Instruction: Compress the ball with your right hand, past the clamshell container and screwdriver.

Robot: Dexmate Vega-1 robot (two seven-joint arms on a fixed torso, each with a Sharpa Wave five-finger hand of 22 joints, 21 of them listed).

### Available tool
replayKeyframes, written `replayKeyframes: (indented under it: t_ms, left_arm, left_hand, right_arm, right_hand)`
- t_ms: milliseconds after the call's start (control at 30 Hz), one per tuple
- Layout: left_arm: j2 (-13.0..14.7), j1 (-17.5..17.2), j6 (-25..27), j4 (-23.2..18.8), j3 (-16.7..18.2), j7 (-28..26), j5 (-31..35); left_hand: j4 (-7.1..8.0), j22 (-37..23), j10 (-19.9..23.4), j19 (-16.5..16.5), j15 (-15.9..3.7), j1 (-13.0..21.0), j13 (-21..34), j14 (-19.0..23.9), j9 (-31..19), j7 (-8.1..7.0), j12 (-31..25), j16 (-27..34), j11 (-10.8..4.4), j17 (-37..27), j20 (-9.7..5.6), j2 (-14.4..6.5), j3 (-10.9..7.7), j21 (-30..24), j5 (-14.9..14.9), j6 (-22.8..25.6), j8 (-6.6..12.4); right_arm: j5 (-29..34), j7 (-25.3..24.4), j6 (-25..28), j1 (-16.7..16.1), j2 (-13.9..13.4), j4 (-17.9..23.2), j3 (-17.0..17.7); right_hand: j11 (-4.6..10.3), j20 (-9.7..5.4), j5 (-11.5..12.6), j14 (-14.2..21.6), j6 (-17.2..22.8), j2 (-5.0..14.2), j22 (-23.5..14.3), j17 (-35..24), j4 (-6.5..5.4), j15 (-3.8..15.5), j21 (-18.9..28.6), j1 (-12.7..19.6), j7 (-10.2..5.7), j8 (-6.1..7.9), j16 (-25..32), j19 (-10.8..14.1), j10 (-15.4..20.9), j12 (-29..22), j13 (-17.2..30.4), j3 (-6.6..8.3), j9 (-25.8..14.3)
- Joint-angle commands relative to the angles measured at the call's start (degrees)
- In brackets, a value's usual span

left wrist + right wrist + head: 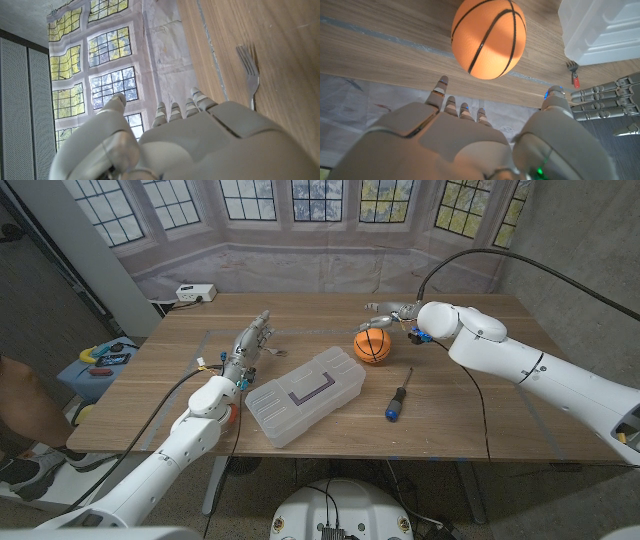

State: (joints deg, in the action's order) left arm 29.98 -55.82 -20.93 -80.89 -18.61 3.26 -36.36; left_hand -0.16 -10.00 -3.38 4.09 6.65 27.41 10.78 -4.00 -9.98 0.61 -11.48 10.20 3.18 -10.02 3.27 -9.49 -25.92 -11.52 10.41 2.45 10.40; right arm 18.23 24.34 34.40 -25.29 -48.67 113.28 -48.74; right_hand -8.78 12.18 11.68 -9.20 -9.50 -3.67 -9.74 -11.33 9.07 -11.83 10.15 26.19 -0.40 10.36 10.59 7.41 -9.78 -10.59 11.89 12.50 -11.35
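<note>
An orange ball [372, 346] with black lines sits on the wooden table [470, 420], far of the middle. My right hand [395, 313] hangs just behind and above it with its fingers apart, holding nothing and not touching it. The right wrist view has the ball [489, 37] just past the fingertips [442, 85] of that hand [470, 140]. A clear clamshell container [305, 395] lies closed near the front middle. To its right lies a screwdriver [398, 395] with a blue and black handle. My left hand [250, 345] reaches out over the table's left part, fingers straight and empty.
A metal fork [250, 70] lies on the table beside my left hand [190, 140]. A white power box [195, 293] sits at the far left edge. Tape lines mark the tabletop. A low blue bin [100, 360] with coloured items stands off the table's left side.
</note>
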Motion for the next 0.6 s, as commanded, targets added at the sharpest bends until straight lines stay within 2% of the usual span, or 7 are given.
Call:
replayKeyframes:
  t_ms: [33,367,600]
  left_arm:
    - [-0.2,0.4,0.2,-0.2,-0.4,-0.3,0.6]
    - [-0.5,0.7,0.3,0.2,-0.6,-0.2,0.4]
    - [-0.6,0.7,0.3,0.3,-0.7,0.0,0.4]
  left_hand:
    - [-0.04,-0.1,0.2,0.4,0.29,-0.3,0.3,0.3,-0.3,0.21,-0.5,0.2,0.46,-0.1,0.32,0.0,-0.32,0.1,0.5,0.5,0.33]
    - [-0.14,-0.1,0.2,0.5,0.3,-0.5,0.3,0.3,-0.3,0.19,-0.5,0.2,0.54,-0.1,0.32,0.0,-0.47,0.1,0.5,0.6,0.31]
    - [-0.19,-0.1,0.2,0.5,0.33,-0.6,0.3,0.3,-0.4,0.22,-0.5,0.2,0.49,-0.1,0.31,0.0,-0.54,0.1,0.4,0.6,0.29]
  right_arm:
    - [4.2,6.6,0.8,3.6,0.5,-1.9,-3.3]
    - [8.6,10.7,2.2,5.6,1.4,-2.3,-5.6]
    - [9.9,11.8,2.5,5.6,1.9,-2.0,-5.8]
  right_hand:
    - [0.49,0.27,-0.1,-1.1,-1.4,-0.4,-0.2,-0.3,-0.27,-0.3,0.3,0.4,-0.11,0.0,-0.2,-0.9,-2.8,0.0,0.3,0.29,-0.1]
    - [-0.23,0.3,-0.2,-2.4,-3.3,-0.62,-0.2,-0.3,-0.63,-0.38,0.2,0.0,0.15,-0.1,-0.1,-1.6,-4.1,-0.1,0.4,0.07,-0.2]
    - [-1.05,0.3,-0.2,-2.7,-3.8,-0.66,-0.2,-0.3,-0.71,-0.4,0.3,-0.1,0.69,0.01,0.0,-1.8,-4.1,-0.3,0.5,0.03,-0.3]
